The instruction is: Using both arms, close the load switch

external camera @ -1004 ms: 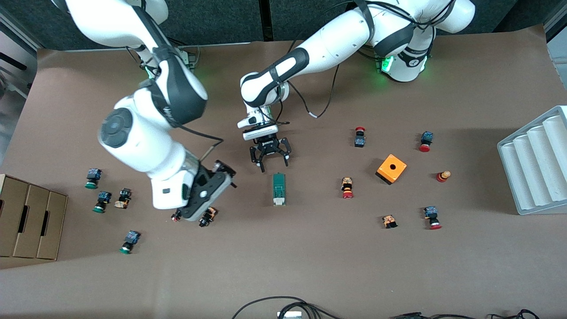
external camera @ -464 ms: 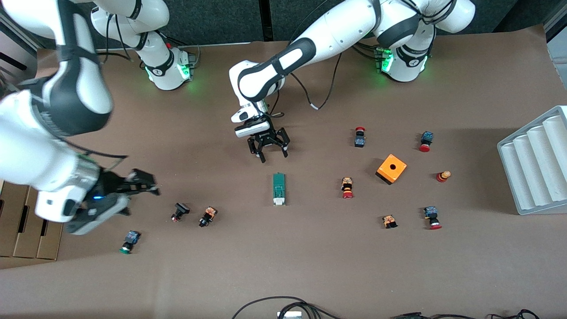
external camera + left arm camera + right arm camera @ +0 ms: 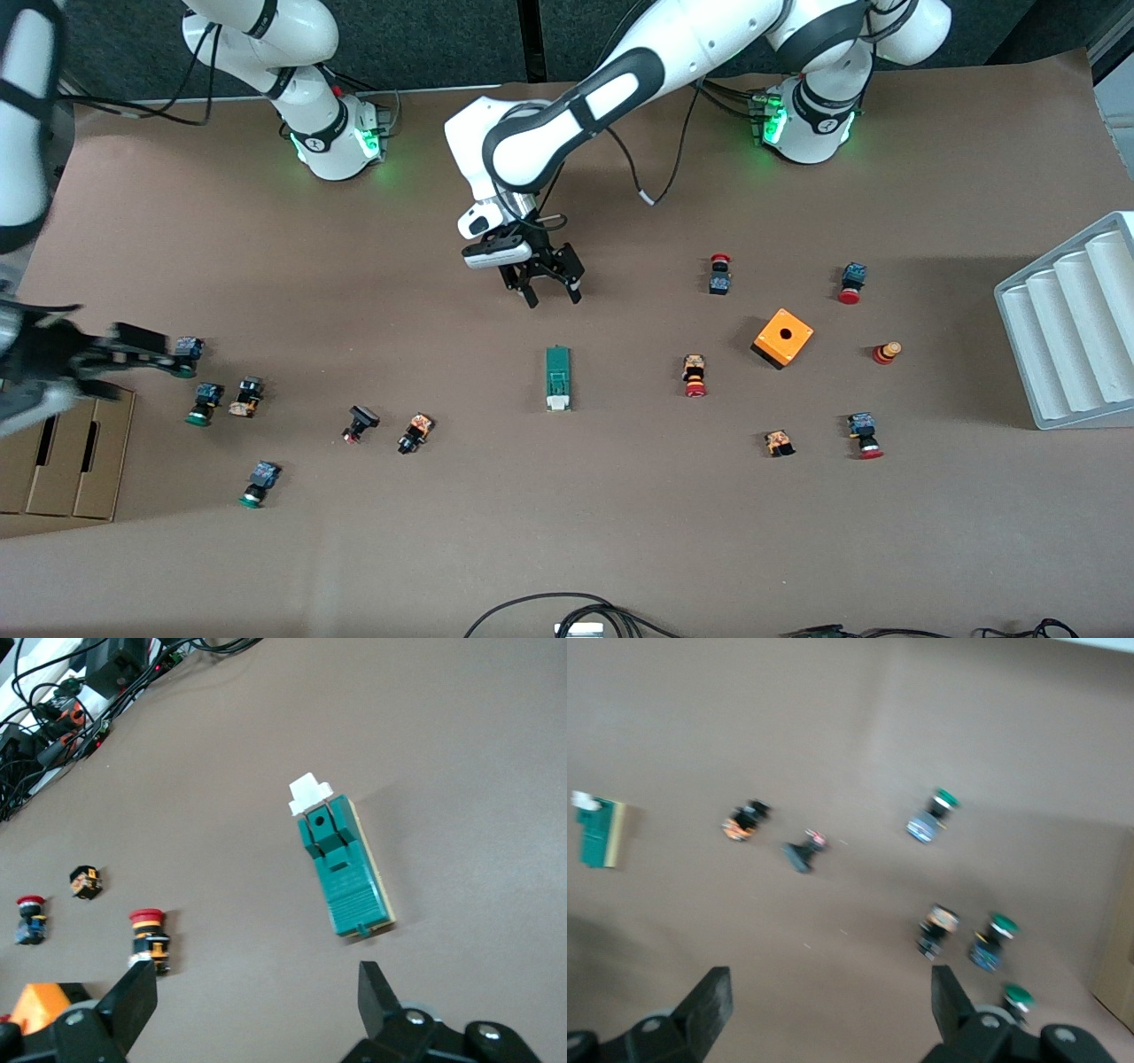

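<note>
**Both claws open, load switch lying free mid-surface**

Lying flat near the middle of the brown surface (image 3: 567, 532), the load switch (image 3: 557, 378) is a narrow green block whose white lever end points toward the front camera. Nothing touches it. In the left wrist view the same load switch (image 3: 341, 859) shows its white piece at one end and a pale strip along one long side.

The left claw (image 3: 551, 288) hangs over bare surface a little farther from the front camera than the switch, its fingers spread apart and holding nothing. From the left wrist view the switch lies ahead of the right-hand fingertip with open space between them.

The right claw (image 3: 124, 353) is over the right arm's end of the surface, beside a cluster of green-capped push buttons (image 3: 197, 403) and next to a cardboard box (image 3: 62, 452). Its fingers stand wide apart and empty in the right wrist view (image 3: 824, 1001), which looks down on several buttons and the switch (image 3: 598, 830) well away.

An orange box with a hole (image 3: 783, 338) sits toward the left arm's end, with red-capped push buttons (image 3: 695, 376) scattered round it and a grey ridged tray (image 3: 1072, 328) at the edge.
</note>
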You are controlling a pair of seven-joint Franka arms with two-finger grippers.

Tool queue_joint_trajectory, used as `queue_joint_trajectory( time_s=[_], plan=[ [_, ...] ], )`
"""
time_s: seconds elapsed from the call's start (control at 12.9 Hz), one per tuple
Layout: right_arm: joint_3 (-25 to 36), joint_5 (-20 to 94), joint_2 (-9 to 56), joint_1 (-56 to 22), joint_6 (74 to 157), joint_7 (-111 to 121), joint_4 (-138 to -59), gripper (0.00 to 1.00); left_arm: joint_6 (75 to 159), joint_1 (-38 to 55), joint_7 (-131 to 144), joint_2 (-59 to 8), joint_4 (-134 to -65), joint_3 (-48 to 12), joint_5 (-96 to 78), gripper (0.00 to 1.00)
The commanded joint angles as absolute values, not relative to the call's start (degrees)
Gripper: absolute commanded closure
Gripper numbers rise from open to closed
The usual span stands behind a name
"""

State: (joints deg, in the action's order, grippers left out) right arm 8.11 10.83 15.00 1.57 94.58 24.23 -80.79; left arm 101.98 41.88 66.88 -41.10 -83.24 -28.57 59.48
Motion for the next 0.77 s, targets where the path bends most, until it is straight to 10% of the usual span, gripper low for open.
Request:
queue_joint_trajectory(
  time_s=[0.0,0.7],
  plan=[
    [7.91,4.59,13.10,1.67,93.34,23.73,-81.39,0.00,101.51,39.38,52.26,-35.44,-83.24,-28.65,50.66,0.00],
    [7.38,2.64,12.57,-0.44,90.63,-2.17,-81.47,0.00,91.69,28.93,24.45,-26.47,-77.79,-28.65,32.28,0.00]
  ],
)
